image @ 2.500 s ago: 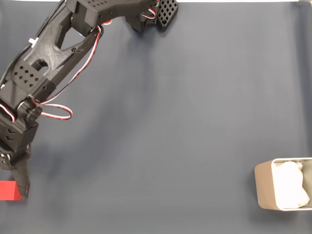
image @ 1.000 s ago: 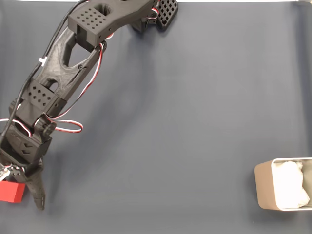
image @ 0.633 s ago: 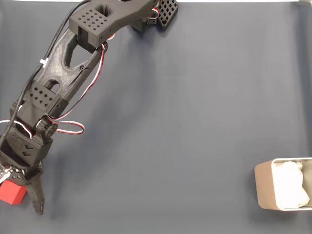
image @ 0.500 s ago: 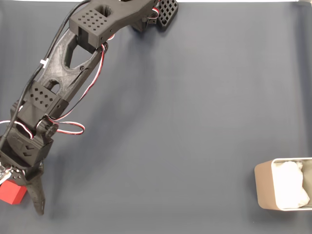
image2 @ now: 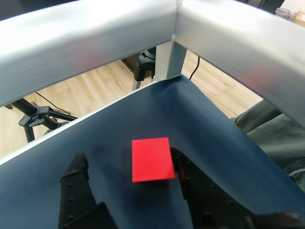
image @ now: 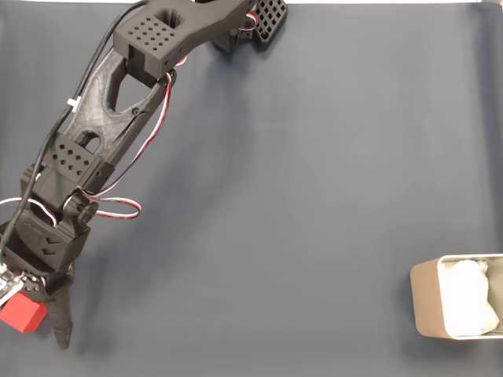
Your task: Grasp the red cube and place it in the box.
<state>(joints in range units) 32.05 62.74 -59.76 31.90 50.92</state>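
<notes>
In the fixed view the red cube (image: 22, 315) lies at the far lower left of the dark blue mat, turned a little askew. My gripper (image: 33, 317) straddles it, with one black finger (image: 60, 323) to its right. In the wrist view the red cube (image2: 151, 160) sits on the mat between the fingers of my gripper (image2: 127, 159). It touches the right finger (image2: 185, 174), and a clear gap separates it from the left finger (image2: 76, 179), so the gripper is open. The beige box (image: 426, 308), lined with white wadding (image: 468, 303), stands at the lower right edge, far from the cube.
The arm's base (image: 250, 22) is at the top middle and its links slant down to the left. In the wrist view, aluminium frame bars (image2: 143, 28) run just past the mat's corner, with wooden floor and a black tripod (image2: 40, 117) beyond.
The gripper has come down and forward around the cube since the earliest frame. The cube has shifted slightly down and turned a little as the finger met it.
</notes>
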